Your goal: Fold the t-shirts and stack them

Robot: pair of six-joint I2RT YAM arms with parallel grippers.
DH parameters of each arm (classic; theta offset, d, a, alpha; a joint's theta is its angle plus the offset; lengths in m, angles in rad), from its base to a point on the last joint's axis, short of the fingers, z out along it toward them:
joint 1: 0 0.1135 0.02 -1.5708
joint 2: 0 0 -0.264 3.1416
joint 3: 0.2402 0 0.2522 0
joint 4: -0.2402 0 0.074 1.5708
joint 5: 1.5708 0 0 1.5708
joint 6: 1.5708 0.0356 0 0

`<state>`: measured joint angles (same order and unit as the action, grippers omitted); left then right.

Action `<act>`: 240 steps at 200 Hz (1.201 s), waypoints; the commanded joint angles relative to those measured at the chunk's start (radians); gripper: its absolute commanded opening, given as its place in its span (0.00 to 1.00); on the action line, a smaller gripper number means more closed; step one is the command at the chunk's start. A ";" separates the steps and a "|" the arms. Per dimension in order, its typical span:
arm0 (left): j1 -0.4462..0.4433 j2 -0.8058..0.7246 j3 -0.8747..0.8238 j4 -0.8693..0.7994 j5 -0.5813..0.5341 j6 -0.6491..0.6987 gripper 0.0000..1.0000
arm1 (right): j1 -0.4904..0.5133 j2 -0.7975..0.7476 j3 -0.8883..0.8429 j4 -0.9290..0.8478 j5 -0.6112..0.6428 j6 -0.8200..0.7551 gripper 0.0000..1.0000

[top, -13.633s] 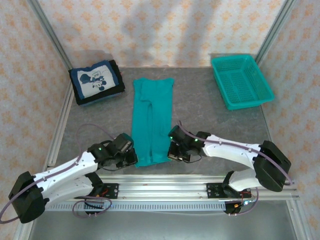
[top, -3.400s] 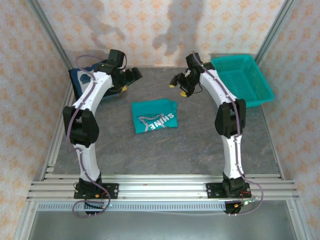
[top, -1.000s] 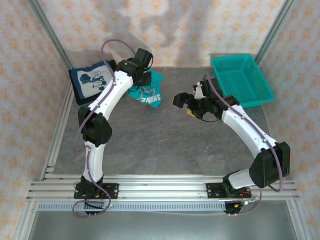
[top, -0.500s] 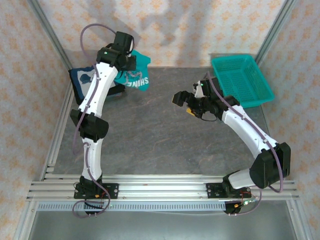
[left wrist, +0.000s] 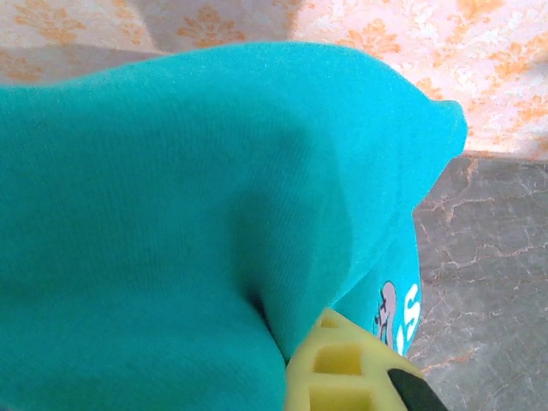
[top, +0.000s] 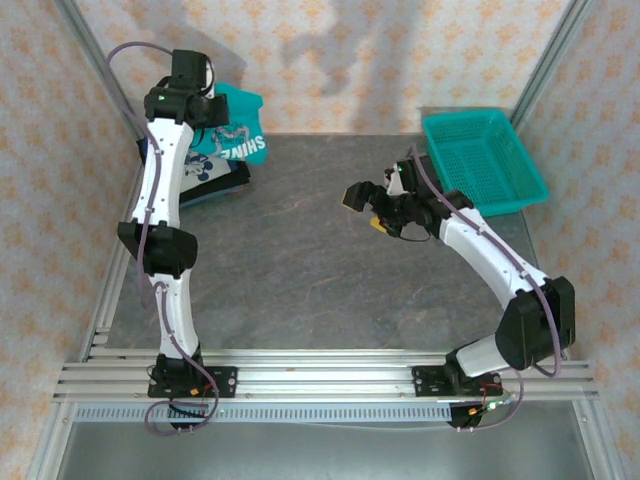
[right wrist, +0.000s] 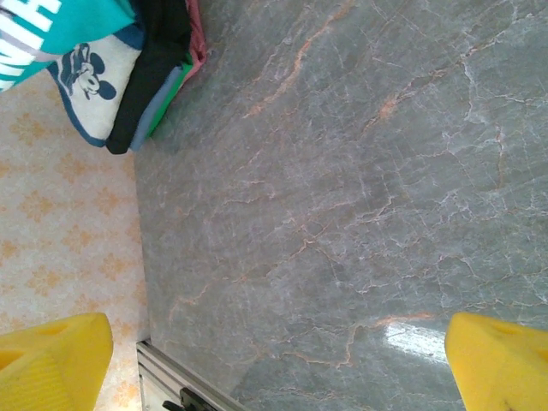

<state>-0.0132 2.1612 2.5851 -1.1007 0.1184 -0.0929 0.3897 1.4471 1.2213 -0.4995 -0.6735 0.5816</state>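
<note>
Teal t-shirt (top: pixel 238 128): clamped in left end effector (top: pixel 205 108), held above navy t-shirt (top: pixel 205 170) stack, far-left corner of table (top: pixel 300 270). Right end effector (top: pixel 366 208): jaws wide apart, empty, over mid-table

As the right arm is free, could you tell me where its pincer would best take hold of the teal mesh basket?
Probably its left long wall, from above, the right pincer astride the rim: the teal mesh basket sits open side up, and that thin wall lies nearest.
</note>
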 commanded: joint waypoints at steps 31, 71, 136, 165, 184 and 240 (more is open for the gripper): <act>0.070 0.012 0.044 0.068 0.093 -0.038 0.00 | -0.005 0.031 0.022 0.045 -0.002 0.026 0.99; 0.124 0.017 0.042 0.080 0.125 -0.051 0.00 | -0.005 0.059 0.032 0.057 -0.010 0.035 0.99; 0.198 0.022 0.017 0.096 0.167 -0.056 0.00 | -0.005 0.106 0.065 0.056 -0.021 0.036 0.99; 0.223 0.044 -0.003 0.084 0.180 -0.052 0.00 | -0.006 0.133 0.082 0.052 -0.028 0.036 0.99; 0.240 0.061 -0.037 0.077 0.184 -0.054 0.00 | -0.005 0.151 0.098 0.045 -0.033 0.036 0.99; 0.298 0.101 -0.167 0.111 0.133 -0.019 0.00 | -0.004 0.201 0.151 0.017 -0.034 0.032 0.99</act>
<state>0.2459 2.2253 2.4260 -1.0248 0.2676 -0.1295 0.3897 1.6264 1.3228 -0.4656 -0.7006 0.6098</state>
